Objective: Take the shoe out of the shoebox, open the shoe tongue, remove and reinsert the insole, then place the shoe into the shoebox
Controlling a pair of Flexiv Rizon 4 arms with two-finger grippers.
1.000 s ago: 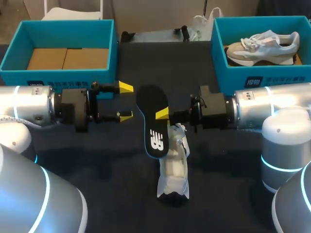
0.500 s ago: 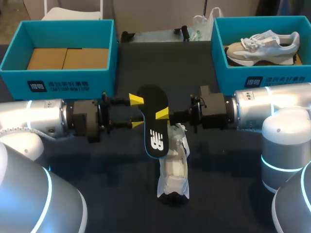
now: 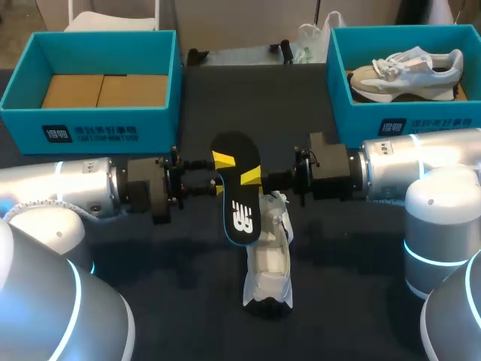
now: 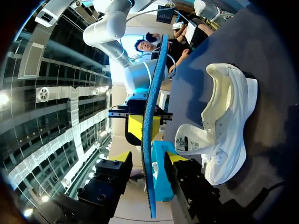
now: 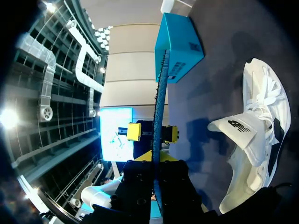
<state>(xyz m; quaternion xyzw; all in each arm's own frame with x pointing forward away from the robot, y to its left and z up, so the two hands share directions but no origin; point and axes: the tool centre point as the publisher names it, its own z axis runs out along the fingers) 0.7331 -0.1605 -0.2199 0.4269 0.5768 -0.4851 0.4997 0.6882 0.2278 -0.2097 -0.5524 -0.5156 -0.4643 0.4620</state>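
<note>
Insole out of the shoe, held in the right gripper above the counter.
The right gripper (image 3: pixel 251 177) is clamped on the dark insole (image 3: pixel 237 199), whose lower end hangs just over the white shoe (image 3: pixel 268 259). The shoe lies on the dark counter (image 3: pixel 150 286) with its tongue folded out. The left gripper (image 3: pixel 221 174) is at the insole's other side, fingers spread, the insole's edge between them with a gap on each side. Behind are a blue shoebox (image 3: pixel 105 124) at the left and a second box (image 3: pixel 398 120) holding another shoe (image 3: pixel 409 68) at the right.
</note>
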